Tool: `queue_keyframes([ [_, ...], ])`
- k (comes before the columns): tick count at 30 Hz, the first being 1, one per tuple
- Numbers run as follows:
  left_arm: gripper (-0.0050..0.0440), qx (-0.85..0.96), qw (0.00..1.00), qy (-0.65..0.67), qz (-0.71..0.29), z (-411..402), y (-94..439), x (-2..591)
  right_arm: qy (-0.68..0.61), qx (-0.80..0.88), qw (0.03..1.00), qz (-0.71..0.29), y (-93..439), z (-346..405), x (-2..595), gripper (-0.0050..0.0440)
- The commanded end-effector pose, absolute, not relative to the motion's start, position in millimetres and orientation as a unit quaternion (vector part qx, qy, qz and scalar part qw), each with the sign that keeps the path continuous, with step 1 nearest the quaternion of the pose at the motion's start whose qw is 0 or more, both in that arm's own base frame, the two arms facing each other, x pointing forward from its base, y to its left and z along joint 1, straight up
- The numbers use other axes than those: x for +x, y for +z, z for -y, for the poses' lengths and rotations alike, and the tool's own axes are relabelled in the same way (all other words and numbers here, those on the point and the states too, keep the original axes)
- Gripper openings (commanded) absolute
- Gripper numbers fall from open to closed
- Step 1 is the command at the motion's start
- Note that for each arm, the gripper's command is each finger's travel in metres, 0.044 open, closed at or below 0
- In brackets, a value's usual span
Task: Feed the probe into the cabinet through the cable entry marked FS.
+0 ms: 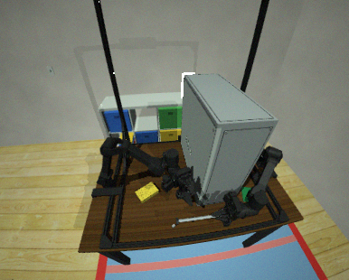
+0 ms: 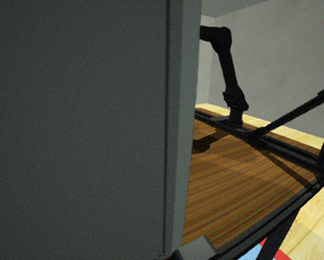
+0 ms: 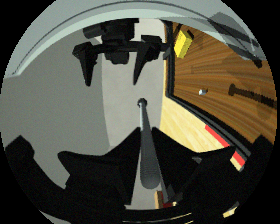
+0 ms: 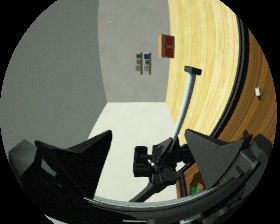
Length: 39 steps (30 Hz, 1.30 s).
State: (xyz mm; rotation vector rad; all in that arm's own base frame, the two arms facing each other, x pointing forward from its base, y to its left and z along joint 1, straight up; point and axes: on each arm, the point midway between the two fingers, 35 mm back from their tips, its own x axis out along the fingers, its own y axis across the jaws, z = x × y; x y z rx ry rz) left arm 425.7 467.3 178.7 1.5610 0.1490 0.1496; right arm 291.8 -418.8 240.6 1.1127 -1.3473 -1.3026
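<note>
Grey walls and pale plank floor around a dark wooden desk [image 1: 158, 217] [image 2: 238, 186] [image 3: 225, 70] [image 4: 255, 117]; low shelf unit [image 1: 145, 98] at the far wall. Tall grey cabinet [image 1: 235, 158] [image 2: 77, 119] upright toward the right side of the desk in the top view.

Probe [image 1: 194, 219] [image 3: 146, 140] [image 4: 186, 100]: outside the cabinet, near its lower front, shaft between the fingers of the left hand [image 1: 217, 217] [image 3: 146, 130] [image 4: 174, 138]. Left hand narrow, closed on the probe; in the top view, at the right end of the visible shaft, with the free length reaching left above the desk's near part. Right hand [image 1: 200, 202] [image 3: 111, 85] [image 4: 148, 131]: wide, nothing gripped, beside the cabinet's near lower corner; apart from the probe.

Left arm bent down from the right side of the desk; right arm stretched in from the left, wrist low. Yellow block [image 1: 146, 191] [image 3: 183, 44] on the desk by the right arm; green piece [image 1: 246, 194] [image 4: 194, 190] near the left arm.

Exterior view: mostly blocked by the cabinet; both hands and probe hidden. FS marking not readable. In the top view, fingers dark and hard to separate; stop nut not identifiable with certainty.
</note>
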Motion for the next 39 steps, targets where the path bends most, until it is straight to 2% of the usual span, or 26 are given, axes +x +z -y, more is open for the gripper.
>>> queue_keyframes([
  [1,0.0,0.704,0.704,0.069,-0.069,-468.1,178.6,425.8,-0.525,0.457,0.475,0.539,246.5,421.3,286.6,0.044],
  [10,0.0,0.704,0.704,0.069,-0.069,-468.1,178.6,425.8,-0.497,0.476,0.54,0.484,267.7,440.1,264.3,0.044],
  [22,0.0,0.704,0.704,0.069,-0.069,-468.1,178.6,425.8,-0.456,0.428,0.63,0.461,331.5,449.0,208.2,0.044],
  [30,0.0,0.704,0.704,0.069,-0.069,-468.1,178.6,425.8,-0.495,0.464,0.627,0.384,248.7,489.1,152.5,0.044],
  [39,0.0,0.704,0.704,0.069,-0.069,-468.1,178.6,425.8,-0.421,0.521,0.657,0.346,231.7,488.8,150.9,0.044],
])
